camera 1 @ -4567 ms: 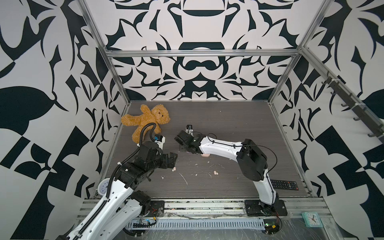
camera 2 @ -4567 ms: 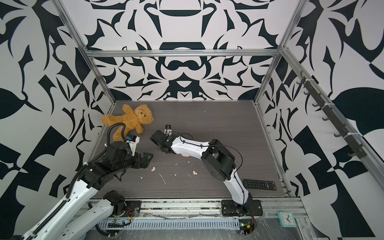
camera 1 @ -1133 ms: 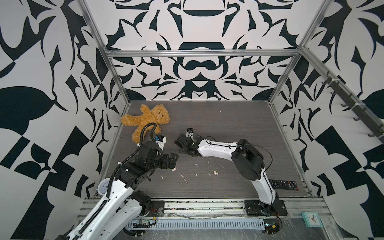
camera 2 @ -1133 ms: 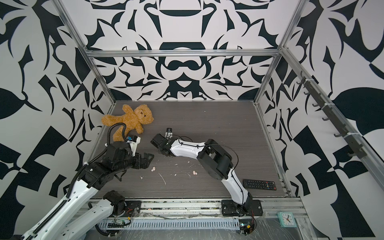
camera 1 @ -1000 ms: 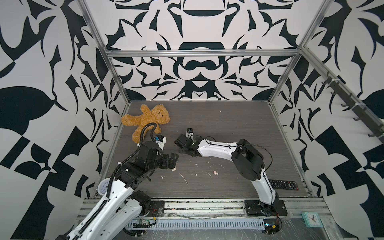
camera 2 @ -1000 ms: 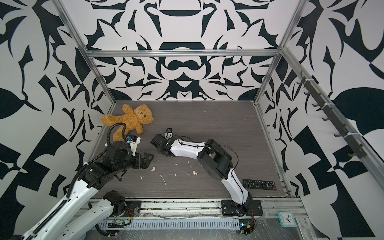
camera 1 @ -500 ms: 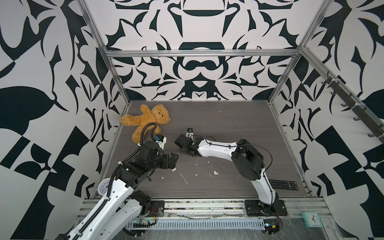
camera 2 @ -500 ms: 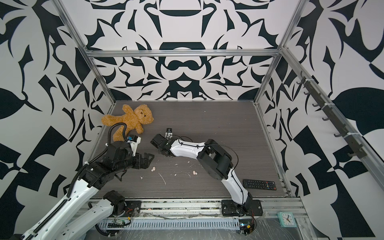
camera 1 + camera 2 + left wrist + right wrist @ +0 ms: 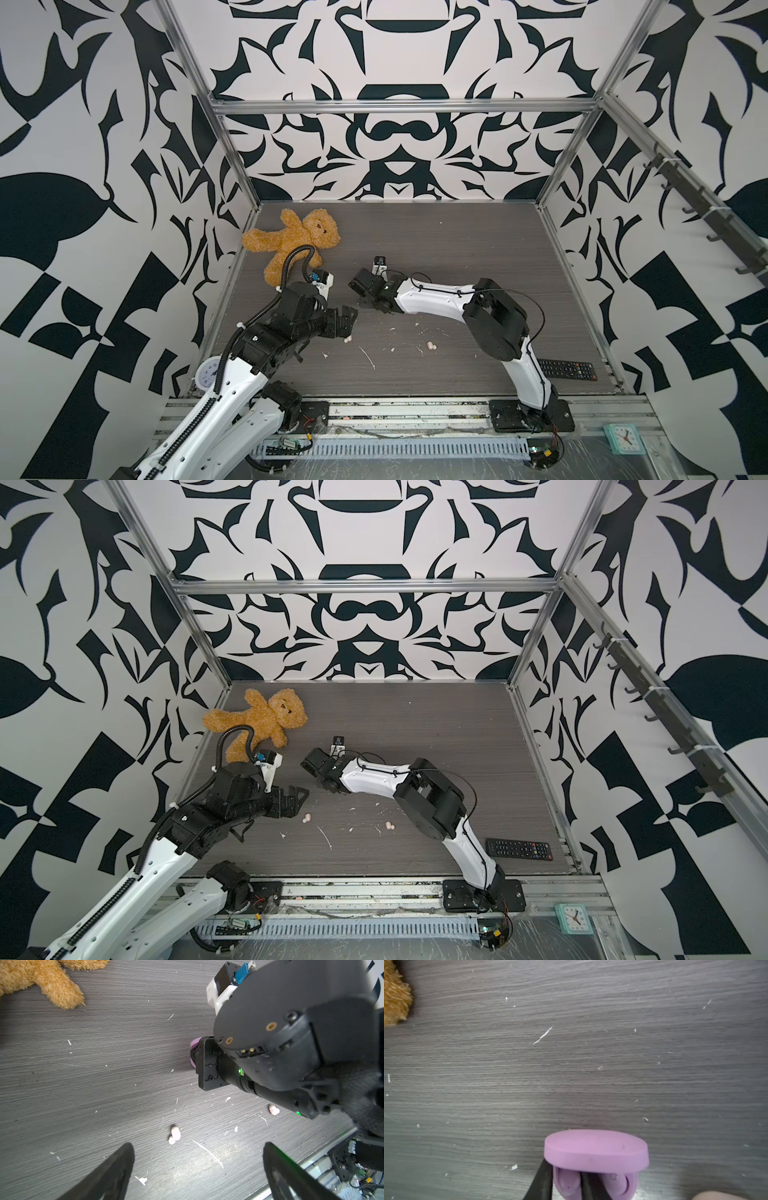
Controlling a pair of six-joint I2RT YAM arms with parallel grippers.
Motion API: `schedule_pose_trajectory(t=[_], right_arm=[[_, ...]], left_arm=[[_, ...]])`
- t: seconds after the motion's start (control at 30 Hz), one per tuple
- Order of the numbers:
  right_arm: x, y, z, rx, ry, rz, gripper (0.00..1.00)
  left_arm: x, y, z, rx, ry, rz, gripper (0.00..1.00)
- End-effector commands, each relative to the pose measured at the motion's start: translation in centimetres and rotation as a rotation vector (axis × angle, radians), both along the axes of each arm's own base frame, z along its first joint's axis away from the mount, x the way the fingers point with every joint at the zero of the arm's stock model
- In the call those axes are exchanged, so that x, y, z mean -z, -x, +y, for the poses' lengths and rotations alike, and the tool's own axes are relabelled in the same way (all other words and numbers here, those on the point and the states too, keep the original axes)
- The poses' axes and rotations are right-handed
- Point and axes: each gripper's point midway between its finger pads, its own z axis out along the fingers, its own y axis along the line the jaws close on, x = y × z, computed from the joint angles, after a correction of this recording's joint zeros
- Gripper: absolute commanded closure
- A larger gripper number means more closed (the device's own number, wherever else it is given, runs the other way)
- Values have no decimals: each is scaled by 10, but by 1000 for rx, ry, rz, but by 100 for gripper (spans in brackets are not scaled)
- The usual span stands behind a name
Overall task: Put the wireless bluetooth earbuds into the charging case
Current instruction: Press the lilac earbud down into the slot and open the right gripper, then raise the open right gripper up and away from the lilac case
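Note:
A lilac charging case (image 9: 596, 1147) stands on the table with its lid up and two lilac earbuds inside. My right gripper (image 9: 566, 1169) is part open and holds the case by its side wall. One finger lies along the case's outer side and the other sits between the buds. In both top views the right gripper (image 9: 360, 296) (image 9: 316, 776) hides the case. A pale peach earbud (image 9: 174, 1135) (image 9: 348, 338) lies just ahead of my open, empty left gripper (image 9: 198, 1147) (image 9: 347, 322). Another peach earbud (image 9: 274, 1110) (image 9: 431, 345) lies further right.
A brown teddy bear (image 9: 299, 237) lies at the back left. A black remote (image 9: 567, 368) sits at the front right. White scraps (image 9: 368, 357) litter the table's front half. A pale peach rounded shape (image 9: 712, 1195) shows at the edge of the right wrist view.
Over the last second nothing has visibly moved. Compared with several seconds ago, the right arm has shifted slightly toward the front and now covers a peach object beneath it.

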Motion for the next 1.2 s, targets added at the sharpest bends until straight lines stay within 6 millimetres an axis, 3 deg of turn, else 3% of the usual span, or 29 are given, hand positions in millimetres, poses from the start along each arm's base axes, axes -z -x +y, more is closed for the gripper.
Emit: schedule_pose_trajectory(t=[0.0, 1.17], right_arm=[[-31, 0, -5, 25, -24, -42, 74], [-44, 9, 5, 5, -75, -53, 75]], left_arm=[[0, 1, -3, 15, 8, -3, 1], [0, 1, -3, 15, 8, -5, 1]])
